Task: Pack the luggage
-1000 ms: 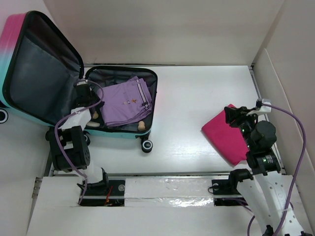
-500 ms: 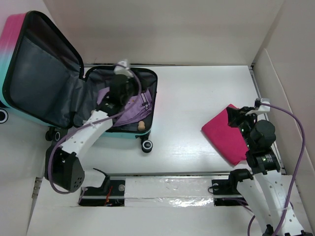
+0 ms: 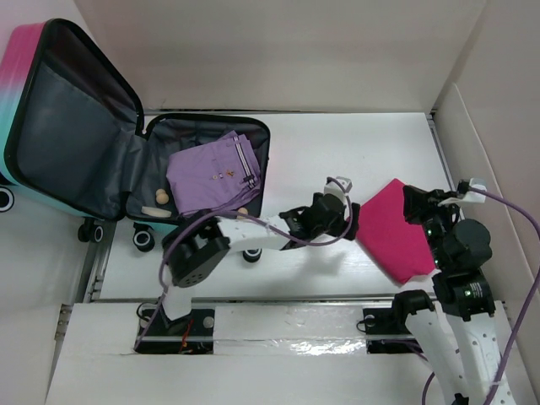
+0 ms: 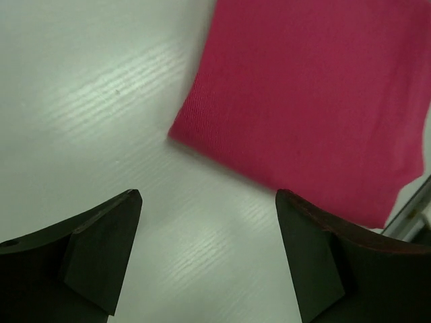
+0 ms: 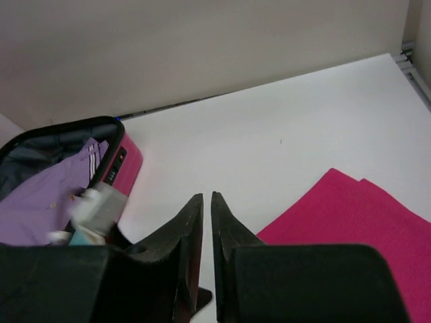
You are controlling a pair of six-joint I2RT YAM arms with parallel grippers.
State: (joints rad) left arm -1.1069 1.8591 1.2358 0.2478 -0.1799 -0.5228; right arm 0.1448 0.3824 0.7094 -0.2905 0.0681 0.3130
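Between luggage point(image 3: 76, 126) and pink cloth point(image 3: 388, 232), left claw point(image 4: 207, 198) spread, right claw point(image 5: 207, 195) nearly closed, purple clothes point(image 3: 211, 173) packed

Glossy hard-shell luggage point(image 3: 13, 93), fabric lining point(image 3: 76, 126), matt woven magenta cloth point(image 4: 316, 94), smooth faintly grained white table point(image 4: 87, 101)

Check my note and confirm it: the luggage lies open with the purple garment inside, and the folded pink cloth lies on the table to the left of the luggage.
One thing is wrong. The luggage lies open with the purple garment inside, but the folded pink cloth lies on the table to the right of the luggage, not the left. The top external view shows it.
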